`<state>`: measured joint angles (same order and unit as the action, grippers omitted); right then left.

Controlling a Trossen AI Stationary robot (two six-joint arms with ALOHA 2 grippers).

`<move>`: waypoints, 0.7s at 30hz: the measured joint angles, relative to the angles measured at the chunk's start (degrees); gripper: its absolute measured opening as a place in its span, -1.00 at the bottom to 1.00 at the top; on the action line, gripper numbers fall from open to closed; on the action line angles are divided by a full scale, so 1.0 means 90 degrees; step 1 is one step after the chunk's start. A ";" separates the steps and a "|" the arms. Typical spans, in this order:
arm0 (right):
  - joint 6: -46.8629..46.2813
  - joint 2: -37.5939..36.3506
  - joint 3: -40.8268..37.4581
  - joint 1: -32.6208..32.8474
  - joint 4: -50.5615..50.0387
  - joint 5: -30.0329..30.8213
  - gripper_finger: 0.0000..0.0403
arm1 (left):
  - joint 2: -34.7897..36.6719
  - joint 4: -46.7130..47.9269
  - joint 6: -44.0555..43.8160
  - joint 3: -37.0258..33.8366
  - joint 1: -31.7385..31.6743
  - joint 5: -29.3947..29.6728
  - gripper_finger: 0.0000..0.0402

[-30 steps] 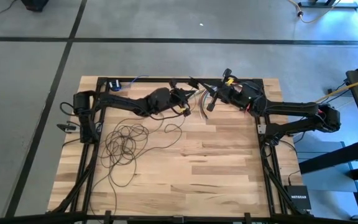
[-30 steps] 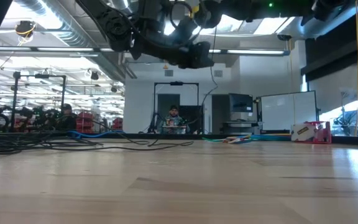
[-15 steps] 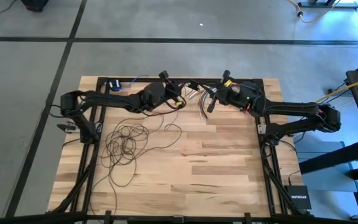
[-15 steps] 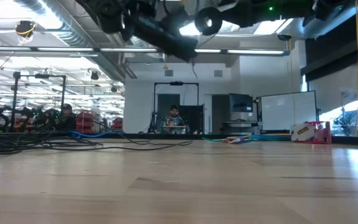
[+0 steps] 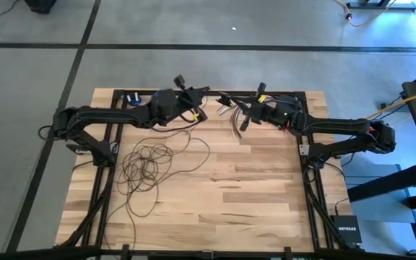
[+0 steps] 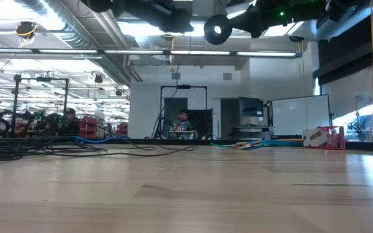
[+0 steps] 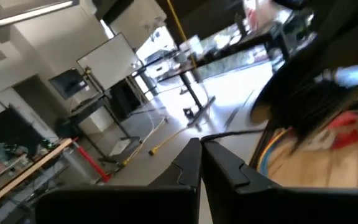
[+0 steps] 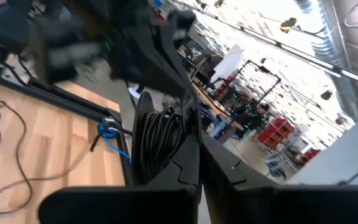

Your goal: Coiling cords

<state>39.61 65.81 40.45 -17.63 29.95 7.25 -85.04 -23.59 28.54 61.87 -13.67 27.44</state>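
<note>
High view gives you the clearest layout: the thin dark brown-black cord lies in loose loops on the pale wooden table, in the left half of the frame, with one strand trailing up towards the left arm. The left gripper hangs above the table's top edge, left of centre, fingers pressed together on the dark cord. The right gripper sits just right of it, jaws likewise closed, holding the black spool of cord.
</note>
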 joint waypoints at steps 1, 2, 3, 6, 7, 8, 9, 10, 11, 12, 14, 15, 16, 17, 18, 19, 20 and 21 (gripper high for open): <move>0.0017 0.0005 0.0000 -0.0002 -0.0016 0.0069 -0.96 | 0.0007 -0.0002 -0.0092 0.0000 0.0034 -0.0063 -0.98; 0.0057 0.0006 0.0000 -0.0002 -0.0014 0.0105 -0.96 | 0.0008 -0.0049 -0.0160 0.0000 0.0073 -0.0155 -0.97; 0.0108 0.0024 0.0000 -0.0002 -0.0001 0.0150 -0.96 | 0.0008 -0.0055 -0.0262 0.0000 0.0105 -0.0263 -0.97; 0.0147 0.0117 0.0005 -0.0002 0.0068 0.0404 -0.96 | 0.0008 -0.0062 -0.0543 0.0000 0.0184 -0.0705 -0.98; 0.0149 0.0182 0.0005 -0.0001 0.0183 0.0489 -0.96 | 0.0008 -0.0068 -0.0652 0.0000 0.0209 -0.0841 -0.98; 0.0149 0.0244 0.0007 -0.0002 0.0296 0.0587 -0.96 | 0.0007 -0.0087 -0.0767 0.0000 0.0232 -0.0959 -0.99; 0.0153 0.0314 0.0007 0.0000 0.0380 0.0684 -0.96 | 0.0005 -0.0114 -0.0836 0.0000 0.0255 -0.1037 -0.99; 0.0185 0.0397 0.0007 0.0003 0.0519 0.0786 -0.96 | 0.0005 -0.0154 -0.0920 0.0000 0.0277 -0.1101 -0.99; 0.0242 0.0481 0.0007 0.0003 0.0625 0.0847 -0.96 | 0.0005 -0.0203 -0.0972 0.0000 0.0301 -0.1143 -0.98; 0.0276 0.0567 0.0007 0.0003 0.0737 0.0887 -0.96 | 0.0005 -0.0239 -0.1049 0.0000 0.0320 -0.1162 -0.98; 0.0280 0.0702 0.0007 0.0003 0.0956 0.0920 -0.96 | -0.0016 -0.0276 -0.1149 0.0000 0.0365 -0.1171 -0.97; 0.0280 0.0758 0.0007 0.0003 0.1053 0.0959 -0.96 | -0.0040 -0.0300 -0.1166 0.0000 0.0391 -0.1171 -0.97; 0.0285 0.0806 0.0007 0.0004 0.1150 0.1033 -0.96 | -0.0063 -0.0303 -0.1188 0.0000 0.0408 -0.1173 -0.97; 0.0293 0.0841 0.0019 0.0003 0.1179 0.1106 -0.96 | -0.0099 -0.0300 -0.1208 0.0000 0.0429 -0.1173 -0.98; 0.0296 0.0875 0.0055 0.0003 0.1162 0.1166 -0.96 | -0.0142 -0.0321 -0.1238 0.0000 0.0438 -0.1171 -0.99; 0.0297 0.0902 0.0082 0.0005 0.1139 0.1207 -0.96 | -0.0189 -0.0343 -0.1244 0.0000 0.0453 -0.1171 -0.99; 0.0297 0.0925 0.0095 0.0003 0.1118 0.1234 -0.96 | -0.0225 -0.0340 -0.1251 0.0000 0.0459 -0.1171 -0.99; 0.0278 0.0937 0.0097 0.0003 0.1116 0.1235 -0.96 | -0.0272 -0.0352 -0.1271 0.0000 0.0462 -0.1171 -0.99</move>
<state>42.11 74.24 41.32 -17.61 39.99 18.37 -87.48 -26.76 17.10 61.87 -9.52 16.91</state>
